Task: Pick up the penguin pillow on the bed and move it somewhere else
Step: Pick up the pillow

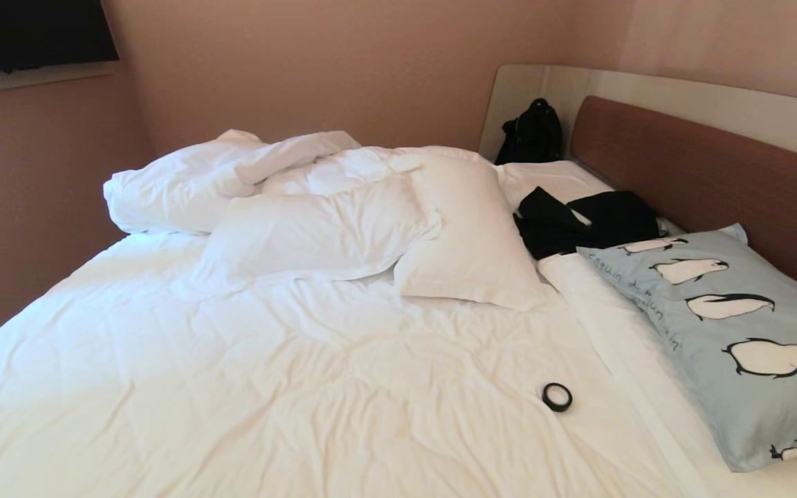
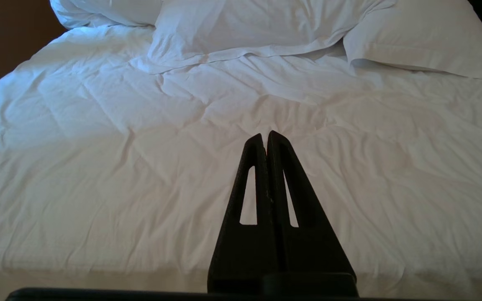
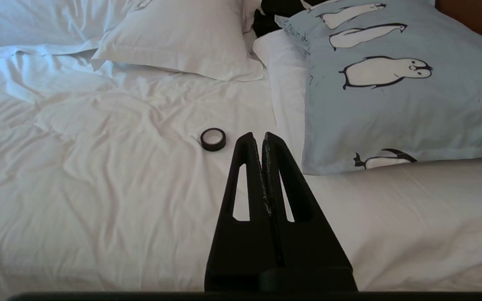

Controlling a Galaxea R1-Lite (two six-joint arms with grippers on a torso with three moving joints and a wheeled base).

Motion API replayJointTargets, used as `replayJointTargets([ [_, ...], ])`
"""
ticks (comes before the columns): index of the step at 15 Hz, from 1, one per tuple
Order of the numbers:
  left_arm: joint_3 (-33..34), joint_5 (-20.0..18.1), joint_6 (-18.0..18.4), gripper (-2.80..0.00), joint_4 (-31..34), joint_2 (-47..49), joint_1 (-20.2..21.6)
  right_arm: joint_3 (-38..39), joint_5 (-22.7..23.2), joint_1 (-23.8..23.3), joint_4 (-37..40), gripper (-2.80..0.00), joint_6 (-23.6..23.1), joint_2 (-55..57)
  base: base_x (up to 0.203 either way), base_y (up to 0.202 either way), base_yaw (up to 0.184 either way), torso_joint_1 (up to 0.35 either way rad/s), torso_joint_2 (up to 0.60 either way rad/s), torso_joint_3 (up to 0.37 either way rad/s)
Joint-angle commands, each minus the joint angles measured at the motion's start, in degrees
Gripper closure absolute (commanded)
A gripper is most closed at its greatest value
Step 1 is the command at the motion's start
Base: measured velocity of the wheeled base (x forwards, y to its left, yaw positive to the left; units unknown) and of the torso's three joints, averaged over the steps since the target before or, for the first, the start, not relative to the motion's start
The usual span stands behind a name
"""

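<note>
1. Right tool [image 3: 262, 136] closed, empty, above the bed [image 3: 98, 188]
2. Penguin pillow [image 3: 396, 83] just ahead of it, toward the headboard [image 1: 710, 173]
3. Left tool [image 2: 265, 134] closed, empty, over the duvet [image 2: 119, 146]

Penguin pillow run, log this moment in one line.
penguin pillow: untouched by headboard | right gripper: shut, empty | left gripper: shut, over duvet

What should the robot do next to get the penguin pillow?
Probably open the right gripper and reach toward the penguin pillow. That gripper is shut and empty, apart from the pillow, which lies untouched by the headboard on the robot's right. The left gripper, also shut, hangs over bare white bedding, farther from it.
</note>
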Motion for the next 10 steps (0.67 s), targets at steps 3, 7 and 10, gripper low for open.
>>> replayJointTargets([
  [3, 0.1, 0.0, 0.0, 0.00, 0.0, 0.0, 0.0, 0.1, 0.2, 0.0, 0.5, 0.00, 0.4, 0.2, 0.000, 0.000, 0.000, 0.000, 0.00, 0.000],
  [7, 0.1, 0.0, 0.0, 0.00, 0.0, 0.0, 0.0, 0.1, 0.1, 0.0, 0.6, 0.00, 0.8, 0.1, 0.000, 0.000, 0.000, 0.000, 0.00, 0.000],
  [10, 0.1, 0.0, 0.0, 0.00, 0.0, 0.0, 0.0, 0.1, 0.0, 0.0, 0.6, 0.00, 0.6, 0.1, 0.000, 0.000, 0.000, 0.000, 0.00, 0.000],
])
